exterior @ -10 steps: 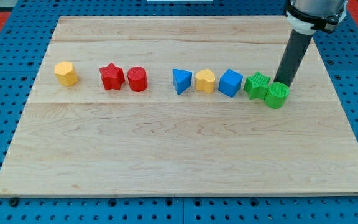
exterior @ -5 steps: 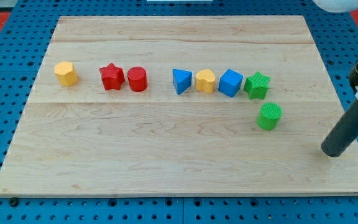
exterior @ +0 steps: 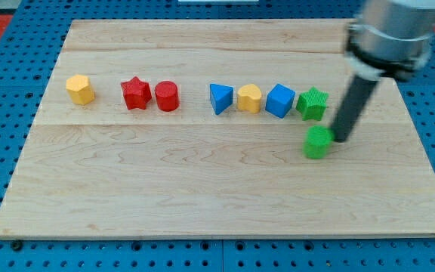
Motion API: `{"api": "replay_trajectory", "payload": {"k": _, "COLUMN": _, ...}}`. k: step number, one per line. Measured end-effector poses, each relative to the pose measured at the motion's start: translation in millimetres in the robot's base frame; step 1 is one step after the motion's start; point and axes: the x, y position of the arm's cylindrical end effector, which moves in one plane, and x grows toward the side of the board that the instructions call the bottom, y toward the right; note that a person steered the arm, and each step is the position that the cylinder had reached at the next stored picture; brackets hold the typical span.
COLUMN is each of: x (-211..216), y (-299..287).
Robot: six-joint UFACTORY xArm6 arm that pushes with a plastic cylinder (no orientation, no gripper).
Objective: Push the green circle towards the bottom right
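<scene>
**Q:** Where does the green circle lie relative to my tip?

**A:** The green circle [exterior: 318,142] sits right of the board's centre, closer to the right edge than the left and roughly midway between the top and bottom edges. My tip [exterior: 341,139] stands just beside it on the right-edge side, touching or nearly so; motion blur leaves the contact uncertain. The rod rises from there toward the top right corner.

**Q:** And the state of the tool?

**A:** There are no jaws to open or close: the arm ends in a plain dark rod, and it holds nothing.

**Q:** What else is on the wooden board [exterior: 202,196]?

**A:** A row runs across the upper half. From the left edge: a yellow hexagon [exterior: 81,89], well apart from the rest; a red star [exterior: 136,93] just beside a red cylinder [exterior: 167,96]; then a blue triangle [exterior: 220,98], a yellow heart-shaped block [exterior: 249,98], a blue cube [exterior: 280,100] and a green star [exterior: 313,103], packed closely. The green circle lies just below the green star, toward the bottom edge, slightly apart from it.
</scene>
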Motion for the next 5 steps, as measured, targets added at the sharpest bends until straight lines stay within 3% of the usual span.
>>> {"api": "replay_trajectory", "payload": {"k": 1, "x": -3, "y": -21}}
{"api": "replay_trajectory", "payload": {"k": 2, "x": -3, "y": -105}}
{"api": "replay_trajectory", "payload": {"k": 3, "x": 31, "y": -114}}
{"api": "replay_trajectory", "payload": {"k": 4, "x": 38, "y": -20}}
{"api": "replay_trajectory", "payload": {"k": 5, "x": 11, "y": -34}}
